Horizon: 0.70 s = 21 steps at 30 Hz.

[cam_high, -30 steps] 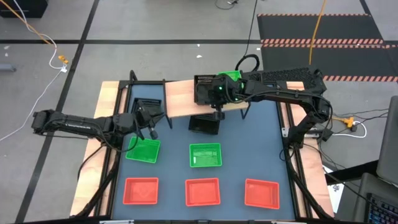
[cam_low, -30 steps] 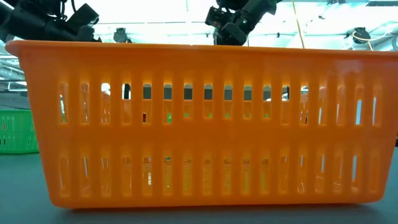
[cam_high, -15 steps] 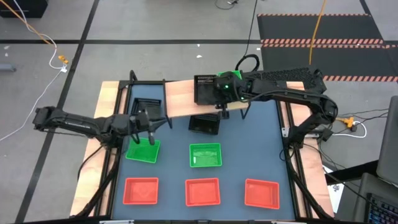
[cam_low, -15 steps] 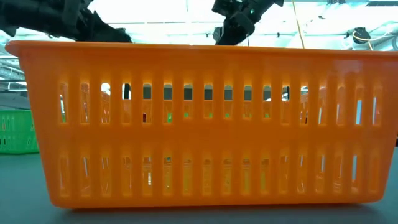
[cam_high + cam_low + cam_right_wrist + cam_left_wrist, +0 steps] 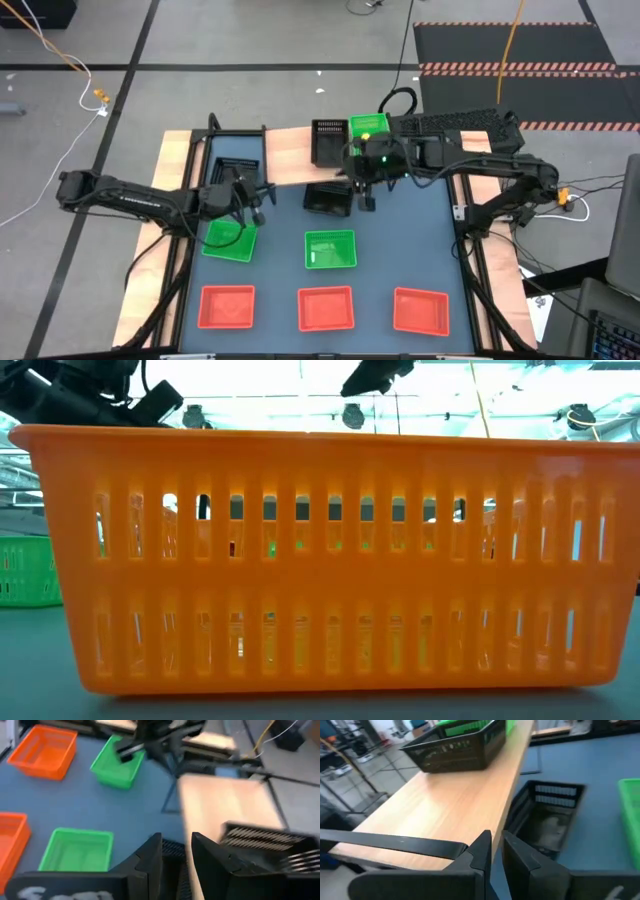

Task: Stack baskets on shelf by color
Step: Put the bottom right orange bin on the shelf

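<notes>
Right hand (image 5: 364,190), fingers a little apart & empty, hovers right over slatted black plastic basket (image 5: 328,199) under light wooden shelf (image 5: 290,157); tilted, not lined up to drop straight onto rim.

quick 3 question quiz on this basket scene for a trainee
1. How many red baskets sit on the table?
2. True or false: the shelf holds one black basket and one green basket.
3. Which arm reaches nearest the second black basket, on the table in front of the shelf? A left, B right.

Key: 1. three; 2. true; 3. B, the right end effector hangs beside it.
</notes>
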Tool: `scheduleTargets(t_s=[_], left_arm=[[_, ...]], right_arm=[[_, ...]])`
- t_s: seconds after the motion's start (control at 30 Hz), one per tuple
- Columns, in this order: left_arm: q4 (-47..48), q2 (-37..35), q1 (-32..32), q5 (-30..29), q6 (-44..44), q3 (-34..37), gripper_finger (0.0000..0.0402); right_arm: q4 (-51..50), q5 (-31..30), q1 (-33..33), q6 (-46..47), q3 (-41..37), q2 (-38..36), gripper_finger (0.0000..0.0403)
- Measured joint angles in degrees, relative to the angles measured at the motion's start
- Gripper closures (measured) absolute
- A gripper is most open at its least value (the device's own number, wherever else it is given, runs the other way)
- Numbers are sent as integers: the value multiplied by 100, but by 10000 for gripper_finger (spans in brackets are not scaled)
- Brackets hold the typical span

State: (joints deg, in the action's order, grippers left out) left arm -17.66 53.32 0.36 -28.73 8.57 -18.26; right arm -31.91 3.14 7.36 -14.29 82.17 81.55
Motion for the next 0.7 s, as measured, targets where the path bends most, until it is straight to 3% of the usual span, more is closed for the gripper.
scheduleTargets(t_s=[0.23,0.43,0.53,0.7], left_arm=[[6,-6,520,-44,251,0,355],[-20,-6,533,-45,164,0,355],[-273,-35,396,-49,313,0,355],[-708,-221,86,-46,549,0,355]], right_arm=[[385,-7,-553,546,-1406,-8,300],[-118,-11,-1502,1271,-1724,-18,300],[-309,-20,-2160,1021,-1727,2,300],[-60,-155,-3110,-289,-1782,19,300]])
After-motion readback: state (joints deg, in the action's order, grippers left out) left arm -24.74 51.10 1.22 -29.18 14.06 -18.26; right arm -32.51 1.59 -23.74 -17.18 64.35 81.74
